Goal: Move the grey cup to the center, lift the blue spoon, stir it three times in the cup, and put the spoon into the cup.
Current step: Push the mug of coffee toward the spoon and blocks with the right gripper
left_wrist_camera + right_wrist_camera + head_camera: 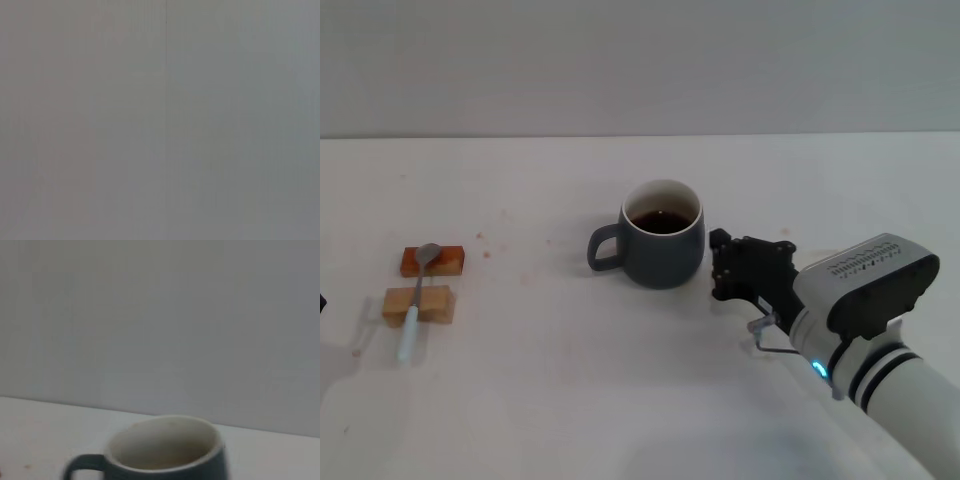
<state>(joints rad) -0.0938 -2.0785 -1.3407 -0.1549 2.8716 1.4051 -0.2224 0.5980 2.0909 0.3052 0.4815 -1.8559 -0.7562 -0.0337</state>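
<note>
The grey cup (662,245) stands upright near the middle of the table, handle pointing to my left, with dark liquid inside. It also shows in the right wrist view (165,452), close by. My right gripper (718,266) is just to the right of the cup, a little apart from it, shut and empty. The blue spoon (417,299) lies at the far left across two wooden blocks, metal bowl on the far block, pale handle toward me. My left gripper is out of view; the left wrist view shows only a plain grey surface.
Two small wooden blocks, a reddish one (433,261) and a pale one (418,304), hold the spoon up off the white table (570,380). A grey wall rises behind the table's far edge.
</note>
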